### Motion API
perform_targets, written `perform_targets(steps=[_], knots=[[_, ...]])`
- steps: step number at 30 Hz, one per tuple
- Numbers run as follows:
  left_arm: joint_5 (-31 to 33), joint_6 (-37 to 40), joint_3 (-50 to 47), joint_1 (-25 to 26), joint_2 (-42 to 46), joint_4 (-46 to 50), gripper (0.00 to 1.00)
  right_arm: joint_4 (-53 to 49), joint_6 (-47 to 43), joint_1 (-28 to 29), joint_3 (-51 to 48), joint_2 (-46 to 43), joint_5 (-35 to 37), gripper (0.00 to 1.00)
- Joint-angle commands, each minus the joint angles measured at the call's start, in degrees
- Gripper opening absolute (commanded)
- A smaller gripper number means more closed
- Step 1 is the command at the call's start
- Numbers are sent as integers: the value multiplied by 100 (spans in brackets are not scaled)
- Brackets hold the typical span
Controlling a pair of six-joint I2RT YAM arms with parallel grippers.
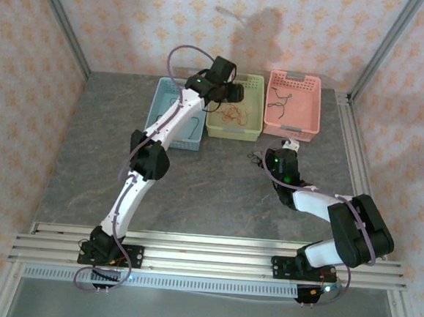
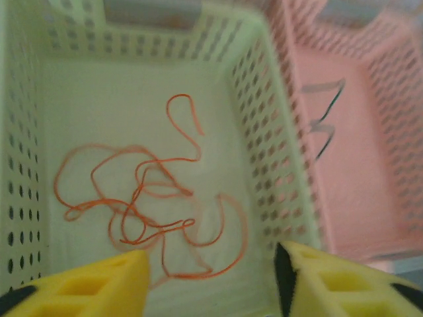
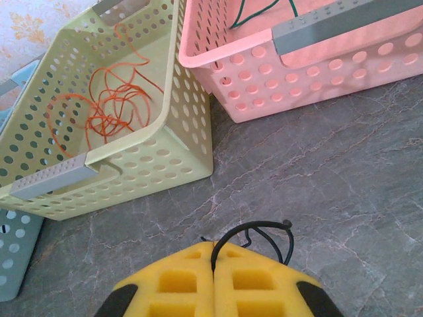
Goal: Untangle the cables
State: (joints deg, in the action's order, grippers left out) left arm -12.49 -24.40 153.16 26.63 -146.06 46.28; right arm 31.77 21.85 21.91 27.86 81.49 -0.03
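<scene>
Left gripper (image 2: 210, 276) spread wide, orange cable (image 2: 142, 197) coiled just beneath in the green basket (image 2: 263, 125) — right gripper (image 3: 213, 263) clamped on a black cable (image 3: 254, 226) looping ahead

black cable (image 3: 254, 226) partly behind right jaws

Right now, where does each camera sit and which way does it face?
Top external: above, behind the bases, looking down at the table; left arm, right arm show.
Left wrist: above the green basket, looking down at orange cable; open left tool shows.
Right wrist: low over the table, facing the pink basket; right tool shut on black cable.
Shared: both wrist views show the green basket.
</scene>
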Motion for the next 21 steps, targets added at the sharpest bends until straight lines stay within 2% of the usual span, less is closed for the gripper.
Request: perform_targets(steps=[1, 5, 8, 11, 15, 21], knots=[[-161, 81, 106, 35, 401, 278, 62, 110, 39, -38, 141, 69, -38, 0], [-155, 180, -198, 68, 960, 389, 64, 101, 31, -31, 159, 93, -66, 0], [-123, 209, -1055, 166, 1710, 206, 64, 107, 39, -37, 167, 103, -101, 0], [-53, 280, -2418, 349, 2725, -268, 64, 200, 52, -36, 159, 121, -230, 0], [81, 167, -4791, 493, 4313, -1243, 64, 307, 43, -2, 228, 186, -641, 0], [387, -126, -7428, 459, 5972, -1995, 65, 501, -298, 432, 448, 279, -1419, 0]])
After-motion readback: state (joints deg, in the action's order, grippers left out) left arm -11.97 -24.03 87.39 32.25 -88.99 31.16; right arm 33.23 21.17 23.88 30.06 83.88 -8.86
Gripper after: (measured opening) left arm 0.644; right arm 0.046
